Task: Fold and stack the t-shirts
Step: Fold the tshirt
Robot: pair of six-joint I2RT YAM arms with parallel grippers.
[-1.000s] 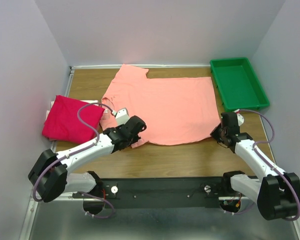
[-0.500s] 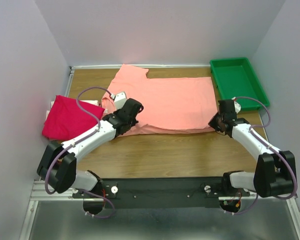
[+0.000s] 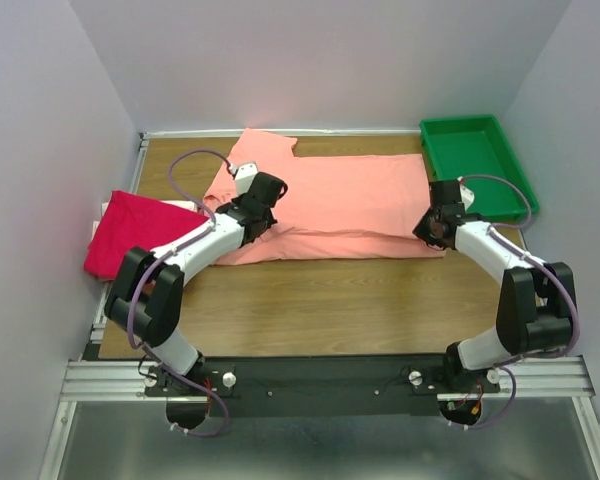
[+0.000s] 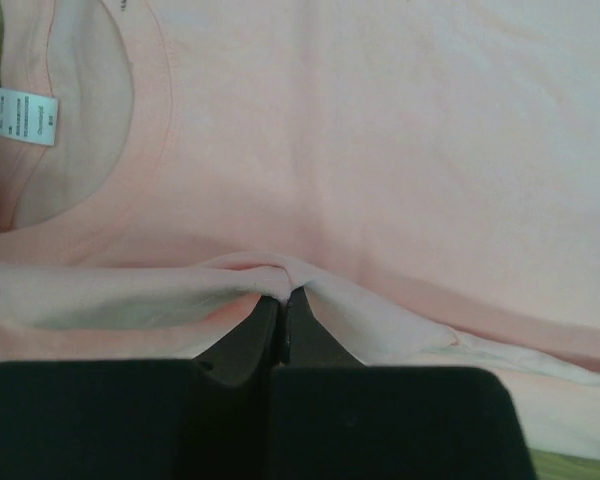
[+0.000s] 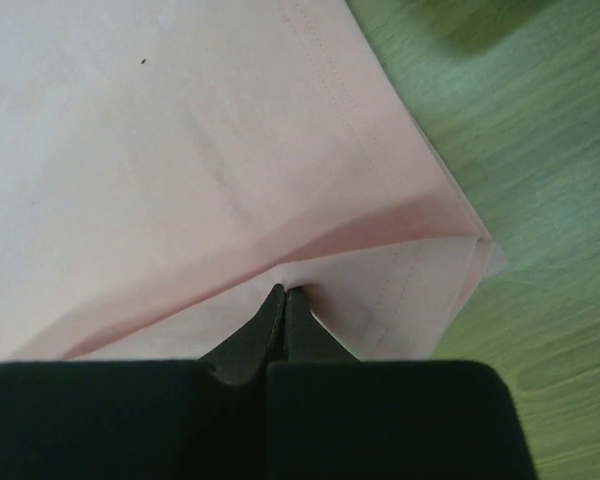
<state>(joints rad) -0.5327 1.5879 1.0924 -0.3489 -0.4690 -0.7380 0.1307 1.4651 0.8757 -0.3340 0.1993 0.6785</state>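
Note:
The salmon pink t-shirt (image 3: 350, 195) lies spread across the far half of the table, its near edge folded over onto itself. My left gripper (image 3: 263, 196) is shut on that folded edge near the collar; in the left wrist view the cloth (image 4: 380, 150) bunches at the gripper (image 4: 281, 297), with the neck label (image 4: 23, 115) at upper left. My right gripper (image 3: 439, 222) is shut on the near right corner of the same shirt (image 5: 180, 130), pinched at the tips (image 5: 284, 293). The magenta-red t-shirt (image 3: 130, 232) sits folded at the table's left edge.
A green plastic tray (image 3: 477, 165) stands at the far right corner, close behind the right gripper. Bare wooden table (image 3: 330, 305) runs along the near side. Walls close in left, right and behind.
Both grippers have carried the pink shirt's near edge away from the arms and over the shirt, so the shirt looks narrower front to back. The magenta-red shirt has not moved.

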